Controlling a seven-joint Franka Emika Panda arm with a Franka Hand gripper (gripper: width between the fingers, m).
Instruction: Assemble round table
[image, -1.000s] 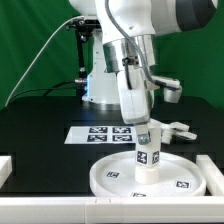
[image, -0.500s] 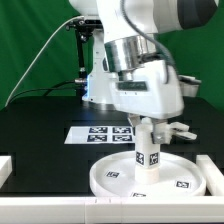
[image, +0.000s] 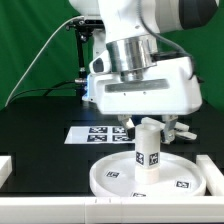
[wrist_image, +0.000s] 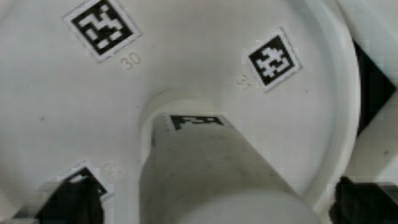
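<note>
The large round rimmed disc (image: 100, 180) lies flat at the front of the table. The short cylindrical post (image: 148, 152) stands upright at its centre, tags facing the camera. My gripper (image: 148, 122) is straight above the post, with the jaws on either side of its top. In the wrist view the post (wrist_image: 231, 165) rises between my dark fingers (wrist_image: 75, 195), and a gap shows on each side, so the gripper (wrist_image: 222, 205) is open around it. The tagged disc (wrist_image: 178, 60) fills the rest of that view. The cross-shaped piece (image: 179, 128) lies behind the disc, partly hidden by my hand.
The marker board (image: 92, 133) lies flat behind the disc. White edge rails run along the front (image: 60, 212) and the exterior view's left (image: 5, 165) of the black table. The arm's base stands at the back.
My hand has turned less than a quarter turn above the post, from edge-on towards broadside. The post's tags shifted a little at first, then stayed put. The disc has not moved.
</note>
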